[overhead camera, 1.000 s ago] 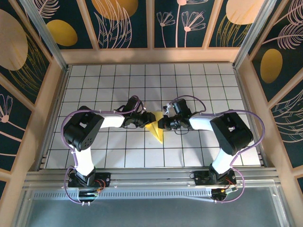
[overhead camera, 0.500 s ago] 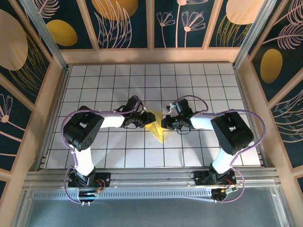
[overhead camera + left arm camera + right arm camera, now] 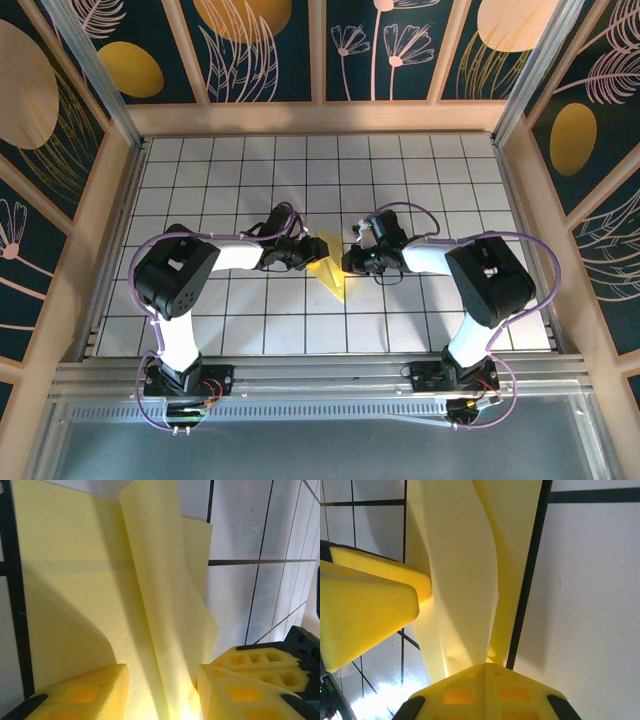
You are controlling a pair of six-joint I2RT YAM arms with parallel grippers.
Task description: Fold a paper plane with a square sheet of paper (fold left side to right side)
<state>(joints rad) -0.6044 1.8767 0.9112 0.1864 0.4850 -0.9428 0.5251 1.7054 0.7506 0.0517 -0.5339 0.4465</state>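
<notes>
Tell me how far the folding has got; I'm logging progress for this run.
Done: the paper plane is already a narrow pointed dart. In hand: the right gripper is shut on a raised flap of it, and the left gripper stands open astride that flap. Left: the flap isn't pressed flat, so the left-to-right fold looks unfinished.

The yellow paper plane (image 3: 333,272) lies near the middle of the table (image 3: 250,170), tip toward its near edge, one flap raised.
</notes>
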